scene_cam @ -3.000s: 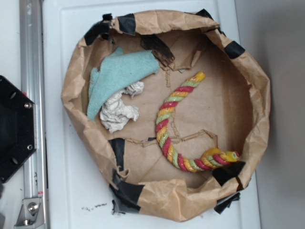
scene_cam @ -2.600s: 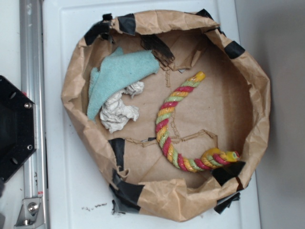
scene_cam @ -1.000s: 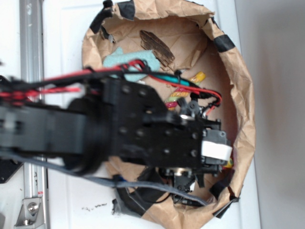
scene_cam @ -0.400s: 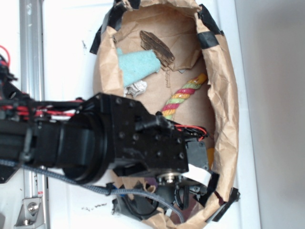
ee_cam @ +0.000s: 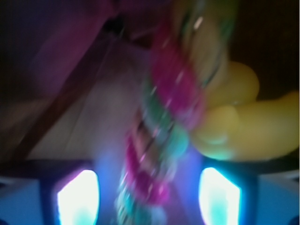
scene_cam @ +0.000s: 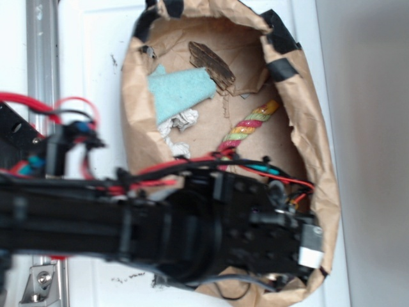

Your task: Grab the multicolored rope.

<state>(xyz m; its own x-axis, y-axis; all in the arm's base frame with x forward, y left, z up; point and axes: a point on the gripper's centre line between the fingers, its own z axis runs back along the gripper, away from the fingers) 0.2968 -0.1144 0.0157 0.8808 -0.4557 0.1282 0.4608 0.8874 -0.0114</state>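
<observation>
- Two glowing fingers [ee_cam: 77, 197] flank the blurred multicolored rope [ee_cam: 161, 140], spread apart, not pinching it.
- Black arm [scene_cam: 160, 230] covers the paper basket [scene_cam: 307, 128] lower half.

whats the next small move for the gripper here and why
Probably close the fingers. In the wrist view, the multicolored rope runs down between the two lit pads, very close to the camera, so it seems lined up. The blur leaves contact uncertain.
</observation>
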